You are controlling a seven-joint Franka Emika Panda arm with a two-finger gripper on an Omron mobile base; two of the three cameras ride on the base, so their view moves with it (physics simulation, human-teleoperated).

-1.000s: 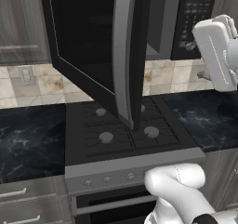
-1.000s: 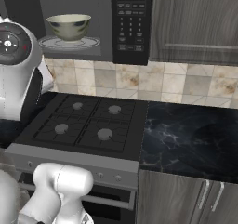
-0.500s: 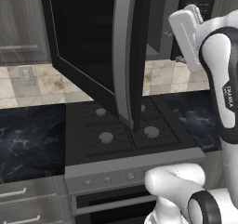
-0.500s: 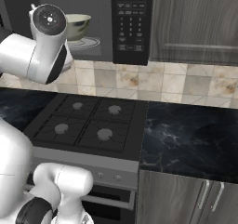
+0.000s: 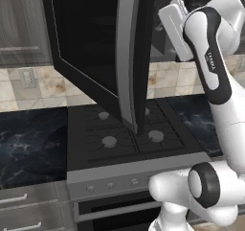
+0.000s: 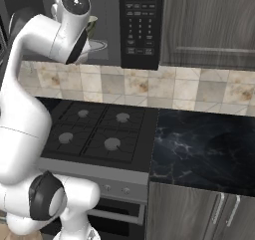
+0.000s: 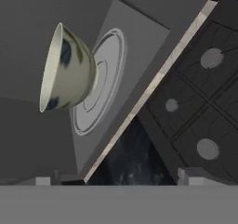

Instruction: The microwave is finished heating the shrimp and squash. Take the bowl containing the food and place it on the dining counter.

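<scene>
My arm has swung up and in toward the open microwave (image 5: 95, 48) since a second ago. My claw (image 7: 116, 180) is spread wide, holding nothing. The bowl (image 7: 65, 69) sits on the turntable (image 7: 104, 79) inside; the grasp and the carry to the dining counter remain.

arm raised high, bent forward; pincer (image 7: 114, 180) jaws wide apart.

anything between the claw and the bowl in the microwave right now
No. In the hand view the stretch from the open claw to the bowl on the microwave's turntable is bare.
</scene>
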